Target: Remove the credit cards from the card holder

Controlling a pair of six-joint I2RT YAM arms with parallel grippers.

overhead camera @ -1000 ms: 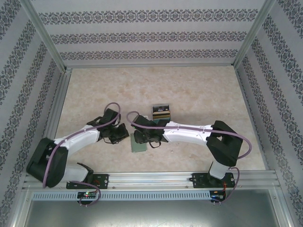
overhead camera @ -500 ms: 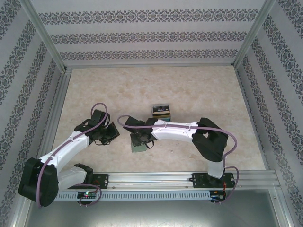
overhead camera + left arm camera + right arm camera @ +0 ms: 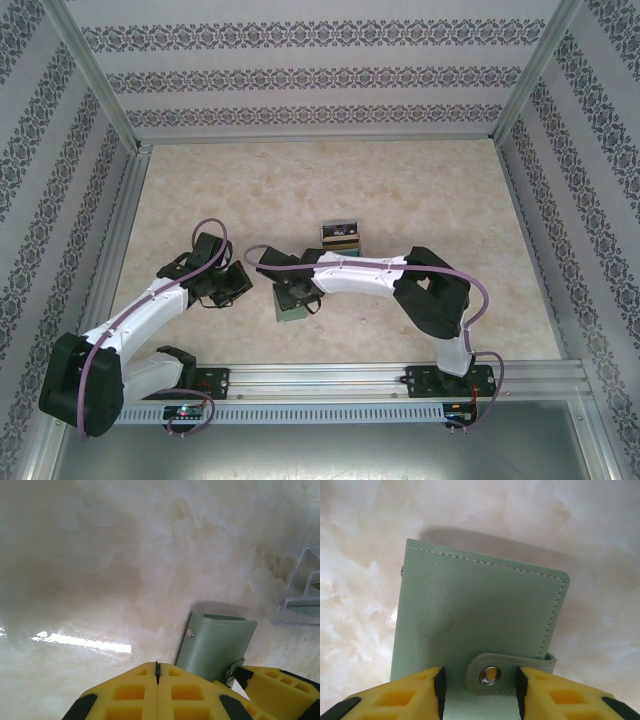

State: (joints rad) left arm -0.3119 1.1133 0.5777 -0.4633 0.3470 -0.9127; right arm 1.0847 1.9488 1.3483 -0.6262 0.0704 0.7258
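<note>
The card holder, a pale grey-green wallet, lies folded on the marble table with its snap tab across the near face. My right gripper hovers over it, open, its pads on either side of the tab with a gap on the left. In the top view the right gripper is above the card holder. My left gripper is shut on nothing, just left of the card holder; in the top view the left gripper is a short way off. A small stack of credit cards, black on top of tan-gold, sits just behind.
A clear plastic stand is on the table right of the wallet in the left wrist view. Patterned walls and metal rails enclose the table. Bare marble stretches behind and to both sides.
My left arm has drawn back to the left, away from the wallet. My right arm has come down over the wallet and its jaws have widened. The wallet has barely moved.
</note>
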